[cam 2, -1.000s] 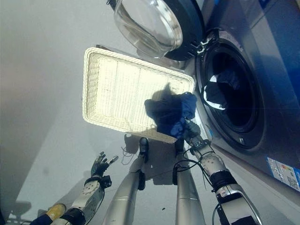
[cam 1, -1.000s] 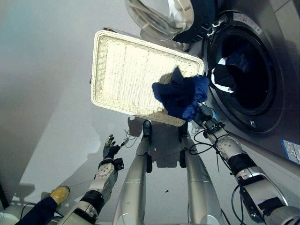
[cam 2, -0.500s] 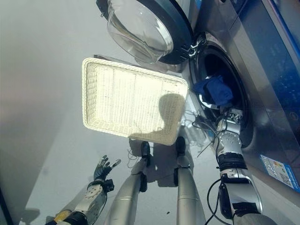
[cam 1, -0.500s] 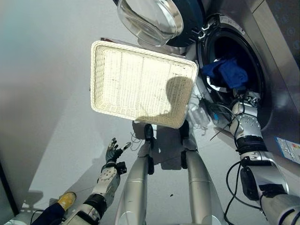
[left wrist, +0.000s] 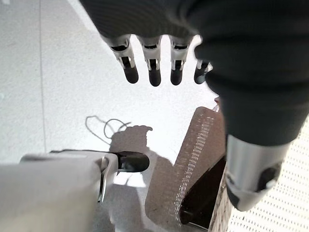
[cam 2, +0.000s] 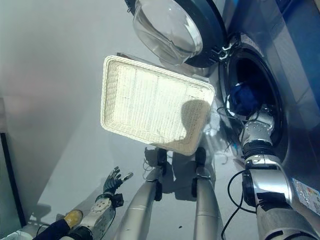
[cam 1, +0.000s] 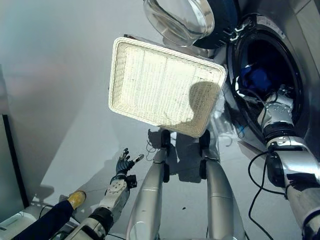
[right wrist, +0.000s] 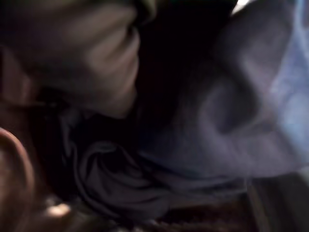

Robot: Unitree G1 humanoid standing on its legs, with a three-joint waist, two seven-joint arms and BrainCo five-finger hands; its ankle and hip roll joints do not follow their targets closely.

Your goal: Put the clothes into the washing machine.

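Right arm reaches into the round opening of the washing machine [cam 1: 280, 65]; the right hand [cam 1: 286, 96] sits at the lower rim of the drum mouth, wrist and forearm trailing out toward the robot. Fingers of that hand are hidden inside the drum, curled nearly closed; cannot tell whether round cloth. Blue clothes [cam 1: 256, 77] lie in the drum just past the right hand, up against it or nearly so; contact not resolvable. Right wrist view is dark: folds of blue-grey cloth close in front of the hand, with a darker bunched fold beside them, nothing of the fingers readable. Washer door [cam 1: 182, 19] with its clear glass bowl is swung open, hanging to the far side of the drum mouth from the right hand. White wicker basket [cam 1: 165, 92] rests on a dark brown stand to the left of the right hand, just beside the machine front; its inside is bare weave crossed by a shadow at the corner nearest the drum. Left hand [cam 1: 123, 162] hangs low, well apart from the basket and the machine, over bare grey floor [cam 1: 60, 100]; in its own wrist view the fingers [left wrist: 153, 72] are straight and spread, thumb apart, holding nothing. A person's shoe [cam 1: 76, 199] and dark trouser leg show near the left arm.
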